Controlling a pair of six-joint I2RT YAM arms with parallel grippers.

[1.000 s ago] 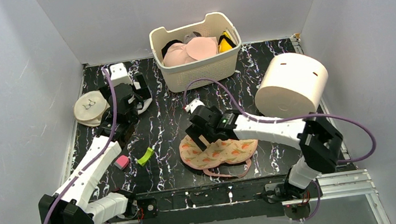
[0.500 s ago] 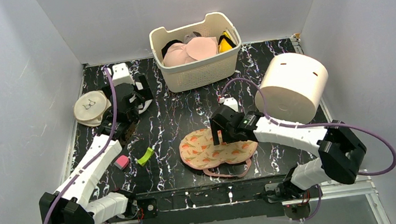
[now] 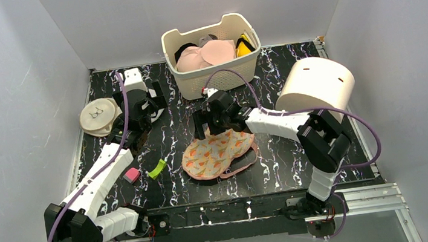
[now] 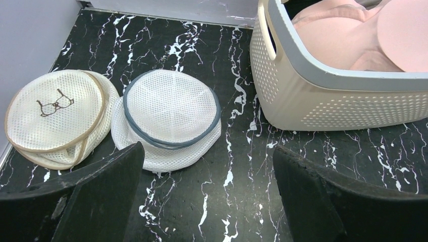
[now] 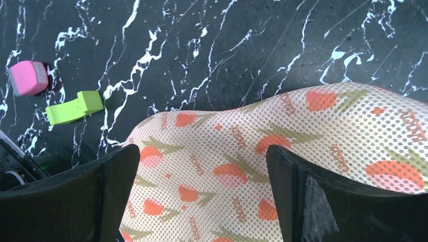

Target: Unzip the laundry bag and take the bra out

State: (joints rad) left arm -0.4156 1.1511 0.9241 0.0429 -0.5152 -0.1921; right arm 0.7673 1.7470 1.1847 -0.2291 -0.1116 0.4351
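Laundry bag (image 3: 218, 154): lies flat at mid-desk, near side of the basket; zipper not discernible.
Right fingers (image 5: 328, 201): spread wide just over the bag's far-left end, holding nothing; contact unclear.
Bra (image 3: 244, 46): pink moulded cups in the basket, in plain view.
Left fingers (image 4: 86, 201): wide apart, empty, above the desk (image 4: 242, 201) near two mesh discs (image 4: 166, 116).
Pink block (image 5: 28, 78), green clip (image 5: 75, 106): left of the bag.

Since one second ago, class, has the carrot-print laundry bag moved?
Yes. The laundry bag has slid left and slightly farther back, toward the cream basket.
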